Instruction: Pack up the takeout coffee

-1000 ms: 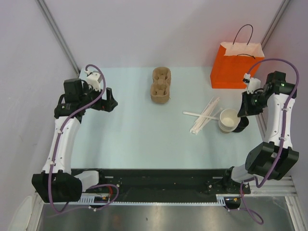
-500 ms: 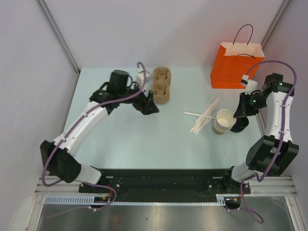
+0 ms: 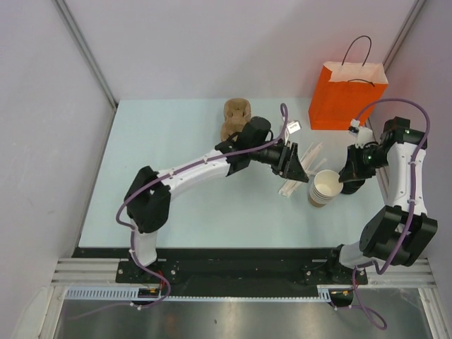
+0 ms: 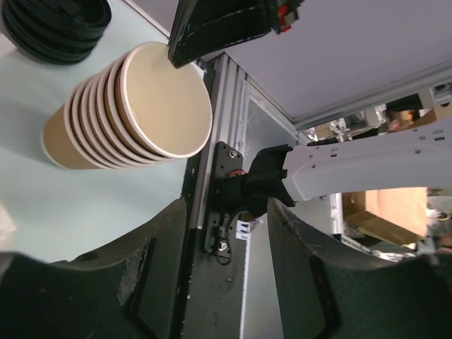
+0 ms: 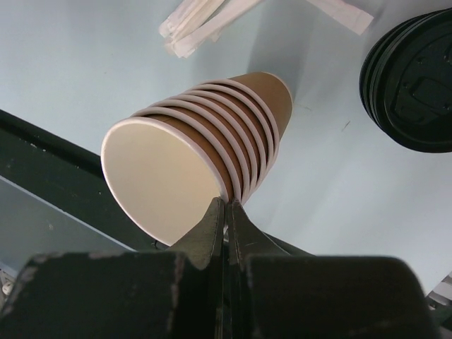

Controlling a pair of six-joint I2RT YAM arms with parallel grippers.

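No takeout coffee with a lid on shows in any view. A stack of lidless tan paper cups (image 3: 322, 188) (image 4: 127, 106) (image 5: 201, 152) stands on the table at the right. My right gripper (image 3: 344, 179) (image 5: 227, 206) is shut on the rim of the stack's top cup. A pile of black lids (image 5: 413, 88) (image 4: 56, 28) lies just beside the stack. My left gripper (image 3: 299, 169) (image 4: 226, 222) hovers left of the stack, its jaws apart with nothing between them. The brown pulp carrier (image 3: 234, 116) sits at the back centre, behind the left arm.
An orange paper bag (image 3: 347, 95) stands upright at the back right. Wrapped stirrers (image 3: 288, 186) (image 5: 205, 20) lie on the table under my left gripper. The table's front edge and black rail (image 4: 205, 183) run well in front of the cup stack.
My left arm has swung from the far left across the table to beside the cup stack, its jaws narrowing. The right gripper has moved the stack a little toward the left.
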